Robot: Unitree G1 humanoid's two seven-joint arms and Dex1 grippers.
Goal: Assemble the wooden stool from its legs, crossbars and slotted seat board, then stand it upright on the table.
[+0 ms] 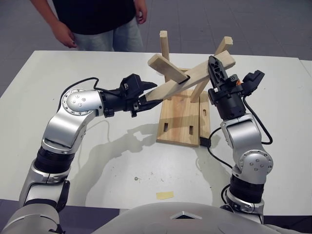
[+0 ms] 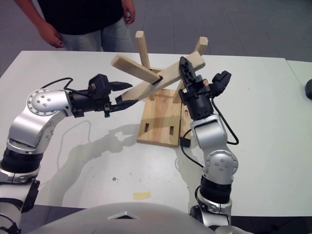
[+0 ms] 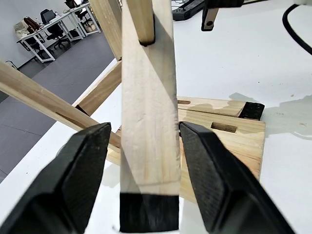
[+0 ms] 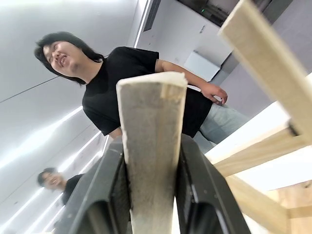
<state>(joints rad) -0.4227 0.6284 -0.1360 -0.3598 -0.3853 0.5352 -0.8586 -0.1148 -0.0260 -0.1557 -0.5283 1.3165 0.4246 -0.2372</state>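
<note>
The slotted seat board (image 1: 178,124) lies flat on the white table (image 1: 73,73). Above it hangs a crossed frame of legs and crossbars. Its long leg (image 1: 195,75) slants up from left to right, and a second bar (image 1: 163,68) crosses it. My left gripper (image 1: 144,97) is open around the long leg's lower, black-tipped end (image 3: 148,212), one finger (image 3: 83,180) on each side. My right gripper (image 1: 216,73) is shut on the same leg's upper end (image 4: 151,126). Two more legs (image 1: 164,41) (image 1: 223,46) stick up behind.
A scrap of yellow tape (image 1: 165,195) lies near the table's front edge. A dark object (image 2: 308,87) sits at the far right edge. Bare table stretches left of the board and in front of it.
</note>
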